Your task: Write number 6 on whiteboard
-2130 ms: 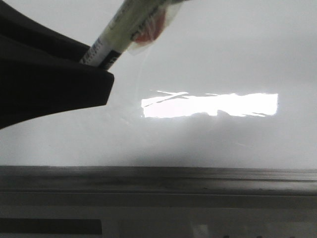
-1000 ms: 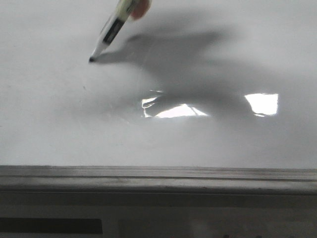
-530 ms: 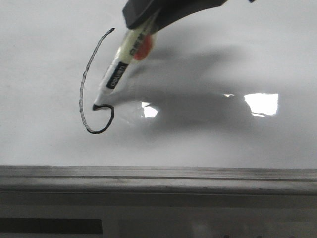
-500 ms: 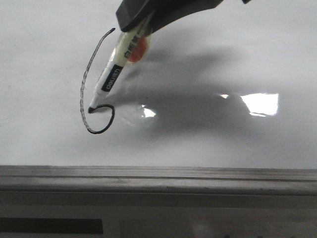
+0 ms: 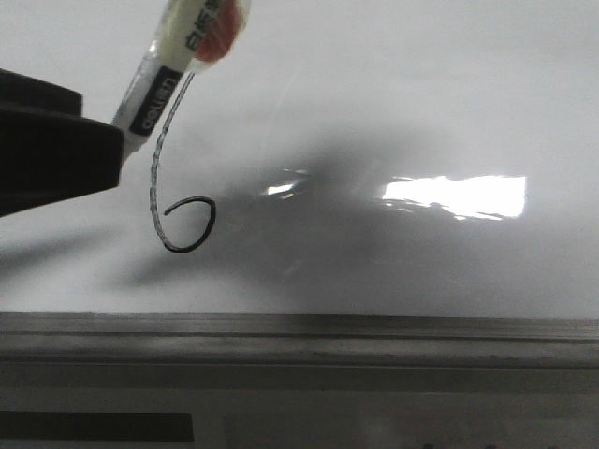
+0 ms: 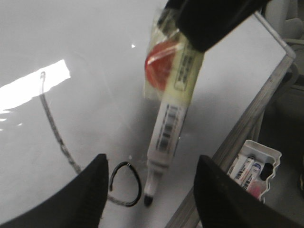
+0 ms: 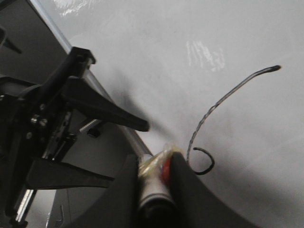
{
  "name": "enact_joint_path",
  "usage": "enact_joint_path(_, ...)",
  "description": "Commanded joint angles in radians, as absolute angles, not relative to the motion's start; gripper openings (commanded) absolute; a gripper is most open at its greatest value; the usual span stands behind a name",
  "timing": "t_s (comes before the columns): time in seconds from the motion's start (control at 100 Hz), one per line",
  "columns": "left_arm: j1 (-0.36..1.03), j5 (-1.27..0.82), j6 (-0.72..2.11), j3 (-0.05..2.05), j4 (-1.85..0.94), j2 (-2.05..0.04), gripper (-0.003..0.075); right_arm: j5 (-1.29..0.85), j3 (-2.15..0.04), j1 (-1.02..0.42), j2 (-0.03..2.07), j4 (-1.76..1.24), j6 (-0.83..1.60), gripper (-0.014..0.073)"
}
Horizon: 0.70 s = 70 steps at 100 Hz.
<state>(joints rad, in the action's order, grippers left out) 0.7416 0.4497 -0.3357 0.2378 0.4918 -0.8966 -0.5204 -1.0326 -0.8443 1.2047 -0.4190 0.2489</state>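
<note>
As the front camera looks: number 6 drawn on the whiteboard, left of the glare; marker slants over its stem.
Left wrist: left tool spread wide, gripping nothing; marker tip just beside the 6's loop.
Right wrist: right tool clamped on the marker; 6 close by.

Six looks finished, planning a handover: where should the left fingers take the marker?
The bare barcoded lower barrel of the marker, left fingers closing across it from both sides: right fingers cover its top, and the tip points at the whiteboard.
</note>
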Motion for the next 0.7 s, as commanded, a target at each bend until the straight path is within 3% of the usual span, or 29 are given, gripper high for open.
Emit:
enact_joint_path(0.0,0.751,0.605,-0.343,0.275,0.475,-0.946,0.0368,-0.470,-1.062,-0.863,1.194,-0.427,0.263,-0.0064)
enact_joint_path(0.23,0.751,0.615,-0.343,0.313,0.519,-1.010,0.0347,-0.490,-1.062,-0.877,1.210,-0.427,0.263,-0.0064)
enact_joint_path(0.28,0.751,0.615,-0.343,0.314,0.553,-1.010,0.0286,-0.490,-1.062,-0.877,1.210,-0.427,0.263,-0.0064)
enact_joint_path(0.43,0.751,0.611,-0.365,0.314,0.584,-1.010,-0.0021,-0.490,-1.062,-0.877,1.210,-0.427,0.263,-0.0064)
enact_joint_path(0.69,0.751,0.613,-0.376,0.314,0.584,-1.010,-0.0020,-0.497,-1.062,-0.877,1.210,-0.427,0.263,-0.0053)
